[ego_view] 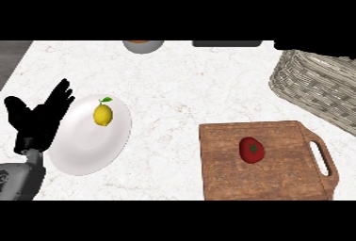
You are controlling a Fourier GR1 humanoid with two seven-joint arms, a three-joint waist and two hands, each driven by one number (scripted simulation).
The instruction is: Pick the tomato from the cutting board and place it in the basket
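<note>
White marble counter (pixel 181 84) fills the view, and nothing has been picked up yet. Low on the right lies the wooden cutting board (pixel 278 183), its handle slot turned toward the right edge. The tomato (pixel 251 149) sits on the board's middle, stem end up, with bare wood all round it. That leaves room for fingers to come down on either side.

Up in the far right corner stands the woven basket (pixel 319 89), partly cut off by the frame and well apart from the tomato. It's on the same side as the board, so I'd call this a short lift and carry away from the robot.

On the left sits a white plate (pixel 83 155) with a lemon (pixel 103 114) near its upper rim. The lemon is no part of this job. Just beside the plate's left edge, the left hand (pixel 38 120) rests with fingers straight and spread, pointing up and holding nothing. It looks parked out of the way.

Only a dark bit of what looks like the right hand peeks in above the basket, and board and basket both lie on its side. My guess is that it gets the work.

Along the far edge, a grey bowl (pixel 143 45) and a dark object (pixel 227 43) just peek in. The pick hasn't begun.
</note>
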